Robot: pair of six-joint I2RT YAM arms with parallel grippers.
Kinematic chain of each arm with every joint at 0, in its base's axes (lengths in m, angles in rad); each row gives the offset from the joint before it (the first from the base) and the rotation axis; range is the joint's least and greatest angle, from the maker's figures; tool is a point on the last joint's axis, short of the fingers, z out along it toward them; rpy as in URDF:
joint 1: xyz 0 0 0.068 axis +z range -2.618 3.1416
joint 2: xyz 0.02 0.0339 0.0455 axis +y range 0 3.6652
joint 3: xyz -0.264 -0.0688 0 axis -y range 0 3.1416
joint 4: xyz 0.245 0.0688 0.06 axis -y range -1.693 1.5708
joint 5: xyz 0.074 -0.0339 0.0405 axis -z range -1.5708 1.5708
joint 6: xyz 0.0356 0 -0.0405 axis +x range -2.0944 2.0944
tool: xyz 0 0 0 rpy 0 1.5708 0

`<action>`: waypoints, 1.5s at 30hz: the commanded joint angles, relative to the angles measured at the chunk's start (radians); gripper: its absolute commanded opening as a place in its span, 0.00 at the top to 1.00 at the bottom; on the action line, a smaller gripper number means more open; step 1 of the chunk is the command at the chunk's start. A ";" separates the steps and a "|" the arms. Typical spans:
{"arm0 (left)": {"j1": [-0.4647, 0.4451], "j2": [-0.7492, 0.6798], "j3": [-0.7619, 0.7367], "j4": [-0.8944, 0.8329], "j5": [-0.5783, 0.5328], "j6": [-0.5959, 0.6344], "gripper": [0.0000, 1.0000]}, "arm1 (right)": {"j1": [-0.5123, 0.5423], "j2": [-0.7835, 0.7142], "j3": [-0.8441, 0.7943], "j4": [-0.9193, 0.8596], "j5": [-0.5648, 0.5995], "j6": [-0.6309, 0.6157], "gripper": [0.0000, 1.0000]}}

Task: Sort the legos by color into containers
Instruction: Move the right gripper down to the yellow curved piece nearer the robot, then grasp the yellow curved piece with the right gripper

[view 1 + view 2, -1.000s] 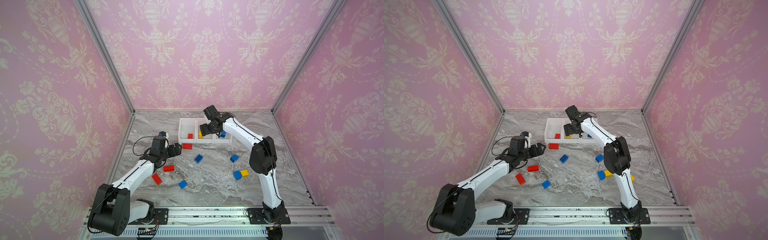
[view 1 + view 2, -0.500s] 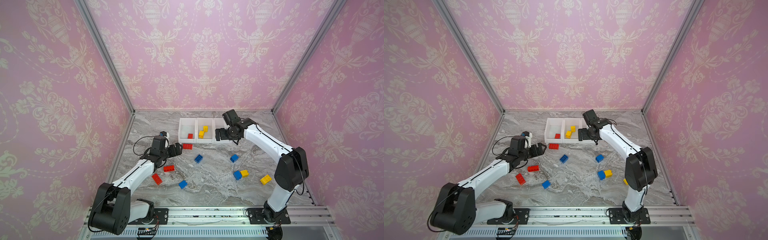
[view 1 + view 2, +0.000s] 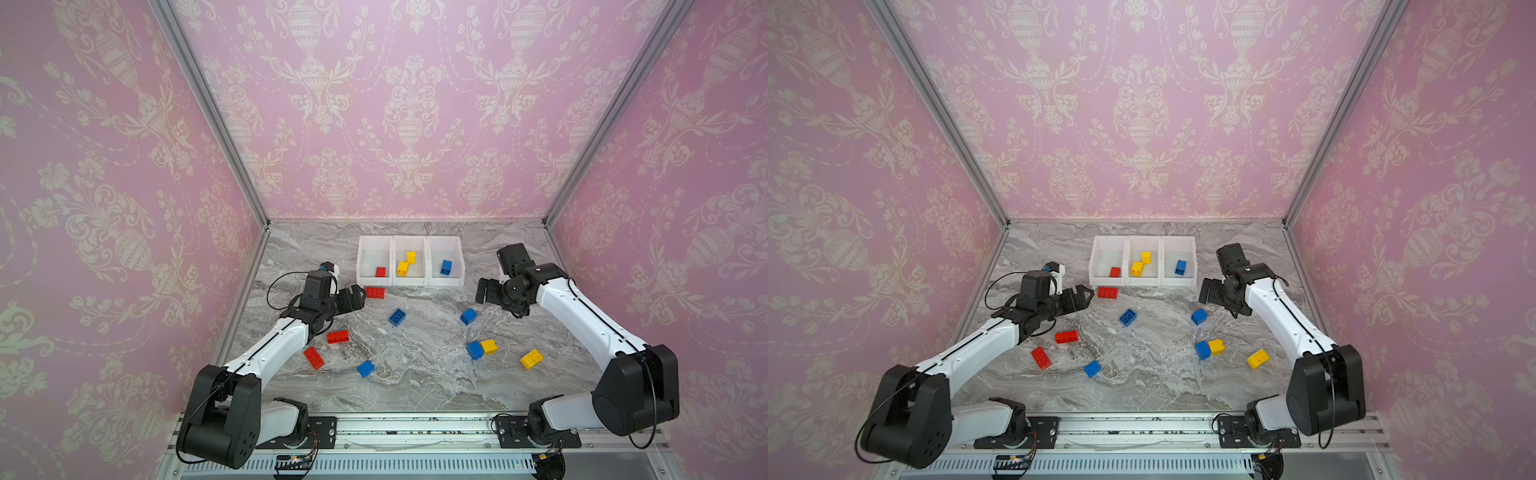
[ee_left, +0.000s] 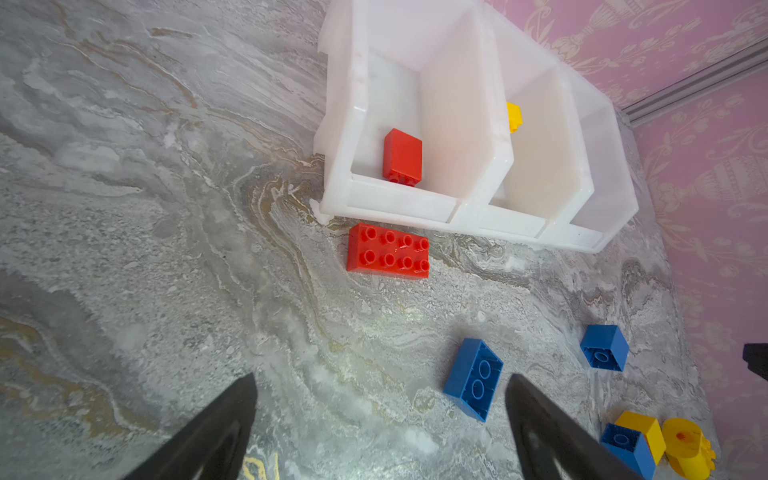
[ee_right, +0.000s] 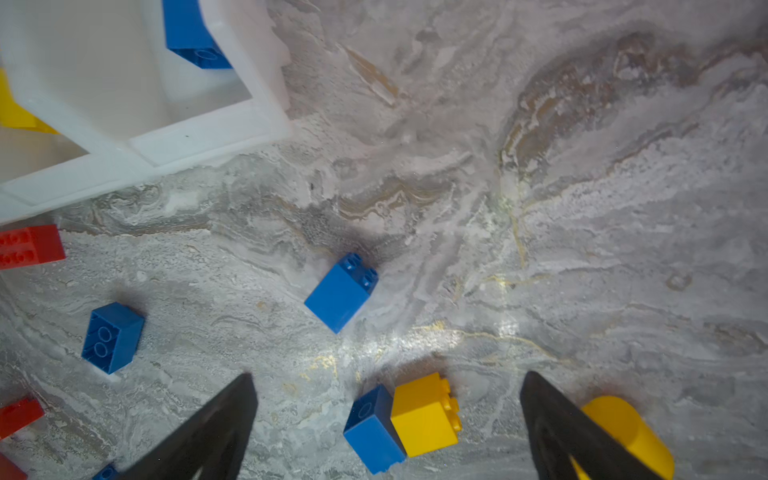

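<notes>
Three joined white containers stand at the back. The left one holds a red lego, the middle one two yellow legos, the right one a blue lego. A long red lego lies just in front of the left bin. My left gripper hovers open and empty right beside it, also seen in the left wrist view. My right gripper is open and empty to the right of the bins, above a blue lego.
Loose on the marble: two red legos by the left arm, blue legos in the middle, a touching blue and yellow pair, and a yellow lego near the right arm.
My right gripper has swung from over the middle bin out to the right of the containers, uncovering the two yellow legos there. The left arm has barely moved.
</notes>
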 commanded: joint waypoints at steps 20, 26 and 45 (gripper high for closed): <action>0.033 0.013 0.037 -0.026 0.082 0.051 0.03 | -0.351 -0.152 -0.303 -0.173 -0.012 0.228 0.02; 0.038 0.005 0.035 -0.032 0.081 0.051 0.03 | -0.364 -0.110 -0.341 -0.103 0.004 0.230 0.05; 0.044 -0.016 0.031 -0.054 0.058 0.053 0.02 | -0.372 -0.053 -0.440 0.038 0.031 0.238 0.27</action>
